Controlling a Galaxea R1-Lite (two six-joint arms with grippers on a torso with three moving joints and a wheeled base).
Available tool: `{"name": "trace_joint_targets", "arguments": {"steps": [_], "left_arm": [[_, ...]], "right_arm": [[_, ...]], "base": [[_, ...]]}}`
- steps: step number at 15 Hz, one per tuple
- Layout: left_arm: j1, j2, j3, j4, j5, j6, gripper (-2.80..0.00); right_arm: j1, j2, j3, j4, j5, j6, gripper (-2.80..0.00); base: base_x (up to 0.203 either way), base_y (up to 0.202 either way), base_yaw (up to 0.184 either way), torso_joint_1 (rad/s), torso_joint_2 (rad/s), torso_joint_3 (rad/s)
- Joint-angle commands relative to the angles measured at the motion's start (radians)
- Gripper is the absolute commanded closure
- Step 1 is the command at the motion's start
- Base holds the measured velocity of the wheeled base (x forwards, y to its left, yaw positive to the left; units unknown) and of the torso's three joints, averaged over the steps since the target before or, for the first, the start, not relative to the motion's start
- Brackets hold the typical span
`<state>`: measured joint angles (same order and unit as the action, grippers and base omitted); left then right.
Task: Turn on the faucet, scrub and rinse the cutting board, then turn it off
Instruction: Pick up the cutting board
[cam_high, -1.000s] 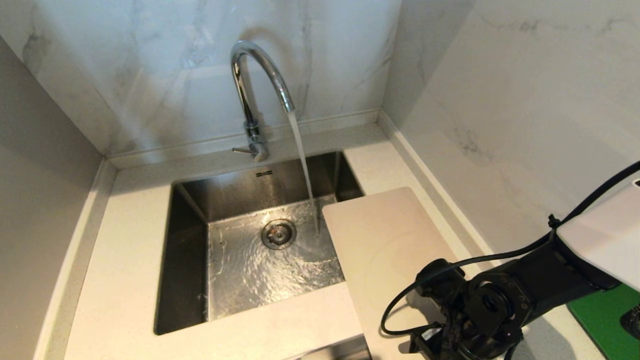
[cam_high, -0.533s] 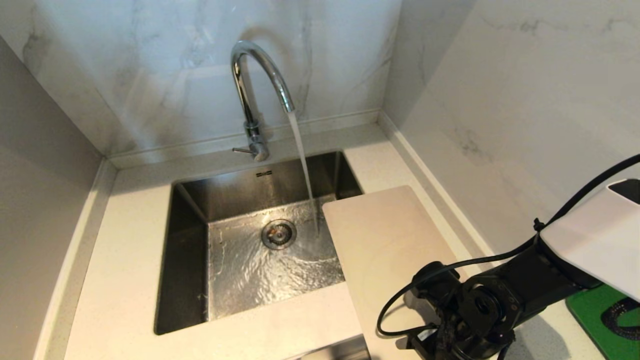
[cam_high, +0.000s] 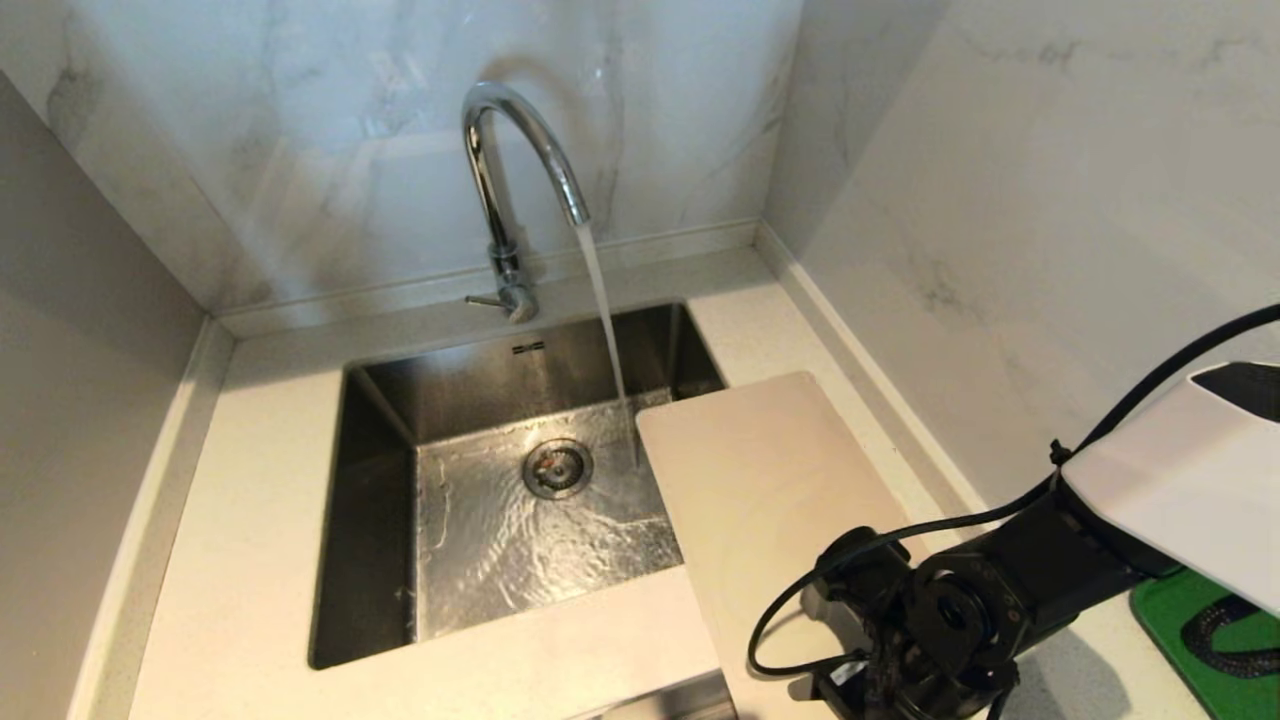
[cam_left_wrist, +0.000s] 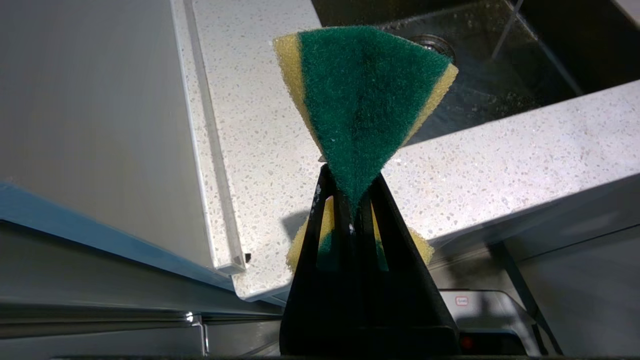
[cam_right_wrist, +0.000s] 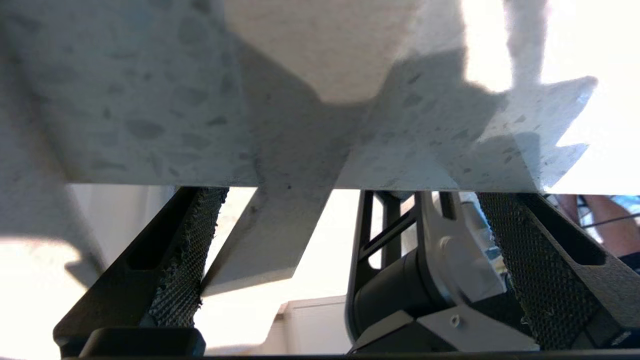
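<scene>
The chrome faucet (cam_high: 500, 180) is running, and its stream (cam_high: 605, 320) falls into the steel sink (cam_high: 380, 500). Its thin side lever (cam_high: 485, 299) sticks out at the base. The beige cutting board (cam_high: 770, 480) lies on the counter right of the sink, its far left corner over the basin. My right gripper (cam_right_wrist: 350, 200) is open at the counter's front edge. The board's overhanging near corner (cam_right_wrist: 250, 240) lies between its fingers, close against one mesh pad (cam_right_wrist: 185, 260). In the head view only the right wrist (cam_high: 940, 620) shows. My left gripper (cam_left_wrist: 350, 185) is shut on a green-and-yellow sponge (cam_left_wrist: 365, 90), in front of the counter.
A dark green mat (cam_high: 1200, 640) with a black cable on it lies at the near right. Marble walls close in behind and to the right. The speckled counter (cam_high: 250, 450) runs round the sink, with a panel (cam_left_wrist: 90, 125) along its left.
My right arm has shifted a little to the left along the counter's front. The cutting board's far end has slid slightly left toward the basin. Water keeps running.
</scene>
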<state>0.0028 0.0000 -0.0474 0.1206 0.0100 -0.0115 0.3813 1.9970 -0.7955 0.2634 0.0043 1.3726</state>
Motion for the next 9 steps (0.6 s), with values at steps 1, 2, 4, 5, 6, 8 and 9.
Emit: {"name": "trace_joint_targets", "arguments": {"steps": [1,2,4,5,6,8,9], "left_arm": [[0.000,-0.002,0.000,0.001,0.001,-0.001,0.00],[0.000,-0.002,0.000,0.001,0.000,-0.001,0.00],[0.000,-0.002,0.000,0.001,0.000,-0.001,0.00],[0.000,-0.002,0.000,0.001,0.001,-0.001,0.00],[0.000,-0.002,0.000,0.001,0.001,-0.001,0.00],[0.000,-0.002,0.000,0.001,0.000,-0.001,0.00],[0.000,-0.002,0.000,0.001,0.001,-0.001,0.00]], "right_arm": [[0.002,0.017,-0.001,-0.003,-0.006,0.004,-2.80],[0.005,0.023,0.000,-0.004,-0.013,0.002,-2.80],[0.015,0.044,-0.001,-0.004,-0.046,0.002,-2.80],[0.016,0.051,-0.001,-0.004,-0.052,0.002,-2.80],[0.018,0.054,-0.002,-0.006,-0.053,0.002,-2.80],[0.018,0.063,-0.006,-0.006,-0.063,0.002,-2.80],[0.018,0.068,-0.007,-0.010,-0.081,0.003,-2.80]], "base": [[0.000,0.000,0.000,0.000,0.00,0.000],[0.000,0.000,0.000,0.000,0.00,0.000],[0.000,0.000,0.000,0.000,0.00,0.000],[0.000,0.000,0.000,0.000,0.00,0.000],[0.000,0.000,0.000,0.000,0.00,0.000],[0.000,0.000,0.000,0.000,0.00,0.000],[0.000,0.000,0.000,0.000,0.00,0.000]]}}
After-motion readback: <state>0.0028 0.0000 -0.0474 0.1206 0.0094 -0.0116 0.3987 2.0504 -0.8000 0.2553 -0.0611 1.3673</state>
